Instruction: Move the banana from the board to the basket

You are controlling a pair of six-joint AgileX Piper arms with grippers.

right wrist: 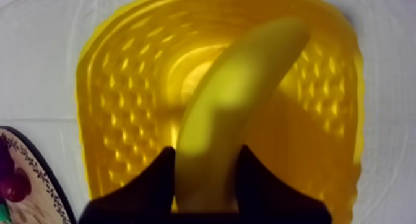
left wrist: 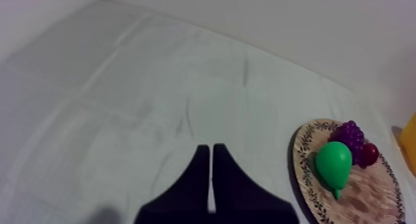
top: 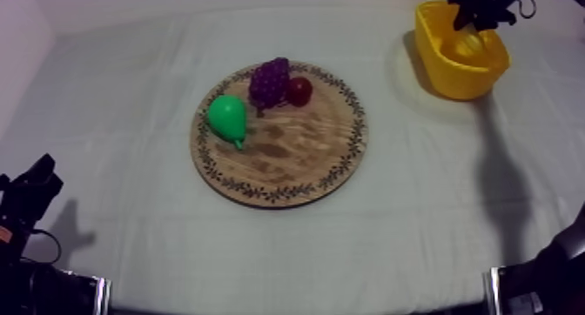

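The banana (right wrist: 230, 106) is clamped between the two black fingers of my right gripper (right wrist: 207, 180) and hangs over the inside of the yellow basket (right wrist: 117, 103). From above, my right gripper (top: 477, 14) is over the basket (top: 440, 62) at the far right of the table, with the banana (top: 471, 44) showing inside the basket's rim. The round wooden board (top: 296, 166) lies mid-table. My left gripper (top: 30, 190) rests low at the left, far from the board, and its fingers (left wrist: 201, 177) lie together as a narrow wedge over bare cloth.
On the board lie a green pear (top: 228, 118), a bunch of purple grapes (top: 270, 82) and a small red fruit (top: 299, 90). The left wrist view shows the board (left wrist: 353, 198) with the pear (left wrist: 334, 164) off to the side. Open cloth surrounds the board.
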